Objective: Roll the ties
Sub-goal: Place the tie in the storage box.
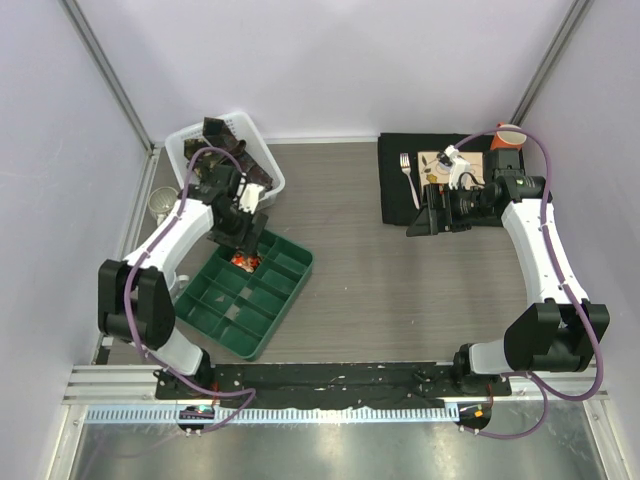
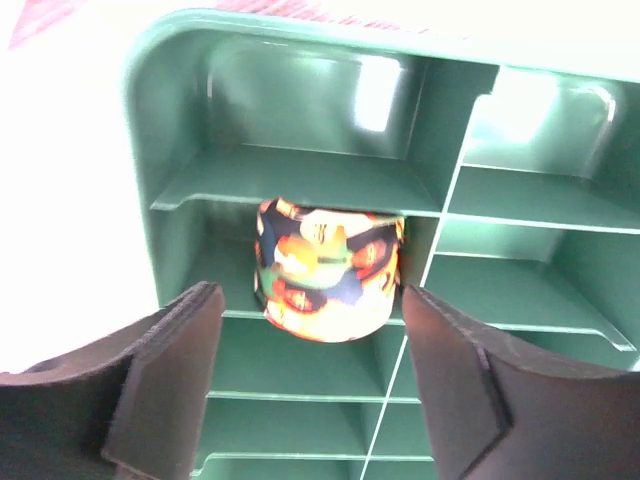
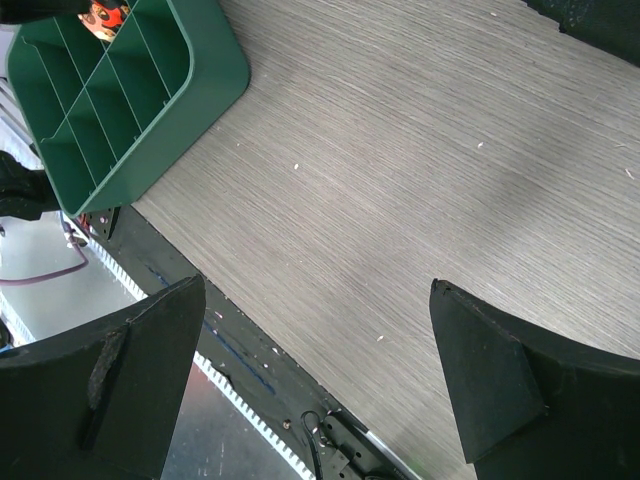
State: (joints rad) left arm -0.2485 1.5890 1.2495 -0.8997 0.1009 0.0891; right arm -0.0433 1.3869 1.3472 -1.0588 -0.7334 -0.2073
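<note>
A rolled red-orange floral tie [image 2: 330, 270] stands in a compartment near the far corner of the green divided tray [image 2: 300, 170]. My left gripper [image 2: 310, 375] is open just above it, its fingers [image 2: 165, 385] apart on either side and not touching the roll. From above, the roll [image 1: 243, 261] shows beneath the left gripper [image 1: 238, 238]. Dark ties [image 1: 235, 160] lie heaped in the white basket [image 1: 190, 140]. My right gripper [image 1: 425, 215] hangs open and empty over the bare table [image 3: 400, 150], and from there the tray [image 3: 130, 90] and roll [image 3: 105, 15] show at top left.
A black mat [image 1: 395, 190] at the back right carries a fork [image 1: 407, 175], a square plate [image 1: 440, 165] and an orange cup [image 1: 506, 140]. A mug stands left of the tray. The table's front rail [image 3: 250, 360] is below the right gripper.
</note>
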